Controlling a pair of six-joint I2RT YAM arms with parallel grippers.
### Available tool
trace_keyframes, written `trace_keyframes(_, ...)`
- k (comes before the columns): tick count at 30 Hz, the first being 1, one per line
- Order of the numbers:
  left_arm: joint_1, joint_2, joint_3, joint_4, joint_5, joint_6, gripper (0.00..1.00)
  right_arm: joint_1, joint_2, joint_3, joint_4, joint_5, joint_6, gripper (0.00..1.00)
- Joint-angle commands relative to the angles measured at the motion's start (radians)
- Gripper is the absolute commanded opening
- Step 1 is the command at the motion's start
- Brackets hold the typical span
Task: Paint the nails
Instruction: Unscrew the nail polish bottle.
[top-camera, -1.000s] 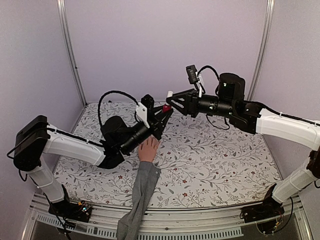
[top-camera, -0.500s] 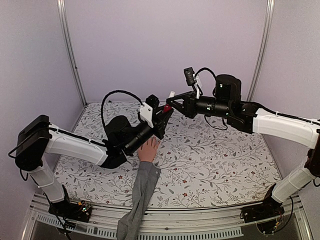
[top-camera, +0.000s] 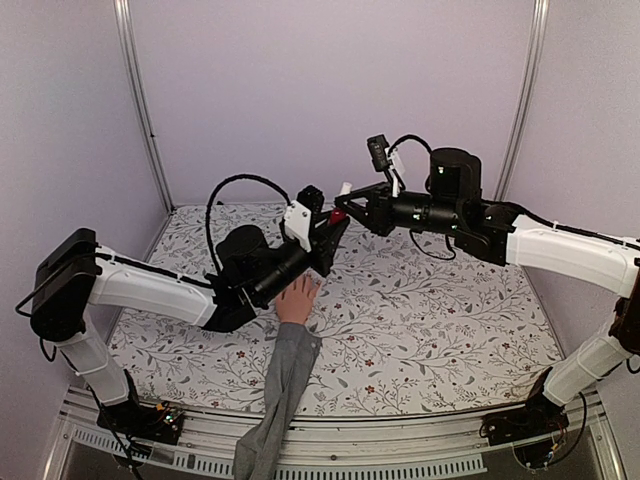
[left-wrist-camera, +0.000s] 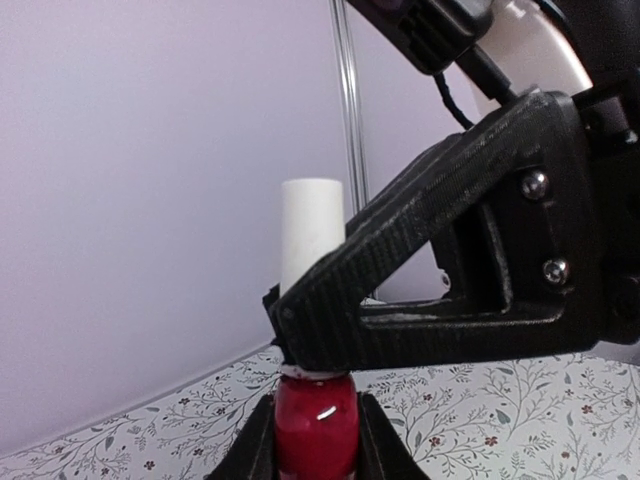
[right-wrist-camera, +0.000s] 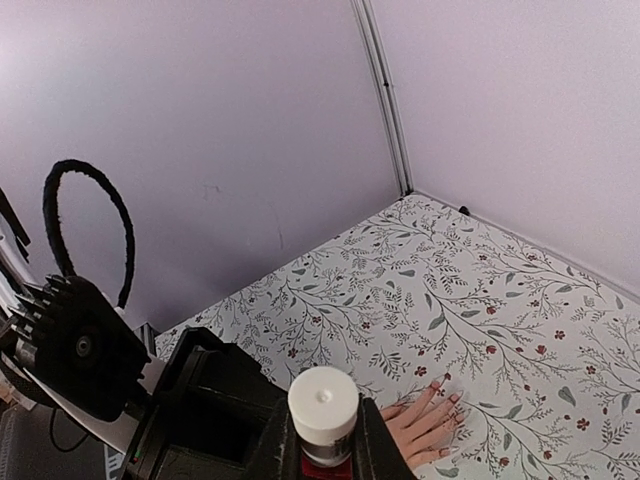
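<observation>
While left claw (left-wrist-camera: 316, 455) grips bottle (left-wrist-camera: 315, 425), right claw (right-wrist-camera: 322, 458) pinches cap (right-wrist-camera: 323, 403), nails (right-wrist-camera: 456, 398) seemingly point rearward

Mannequin hand (top-camera: 297, 298) flat on desk (top-camera: 430, 300), centre-left. Bottle (top-camera: 336, 215) raised above-behind it: left claw (left-wrist-camera: 316, 440) on body, right claw (right-wrist-camera: 325, 445) on cap (right-wrist-camera: 323, 400).

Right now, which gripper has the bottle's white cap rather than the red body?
The right gripper: its fingers pinch the white cap. The left gripper clamps the red bottle underneath.
</observation>
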Motion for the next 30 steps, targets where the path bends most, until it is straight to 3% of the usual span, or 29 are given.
trace_keyframes(1,0.001,0.012,0.034,-0.067,0.031,-0.021,0.25,0.006,-0.014,0.042,-0.031,0.041,-0.036,0.0)
trace_keyframes(6,0.005,0.012,0.043,-0.088,0.034,-0.031,0.33,0.009,-0.009,0.049,-0.042,0.045,-0.052,0.0)
trace_keyframes(30,0.025,0.007,0.053,-0.12,0.044,-0.06,0.31,0.046,0.035,0.103,-0.131,0.144,-0.134,0.0)
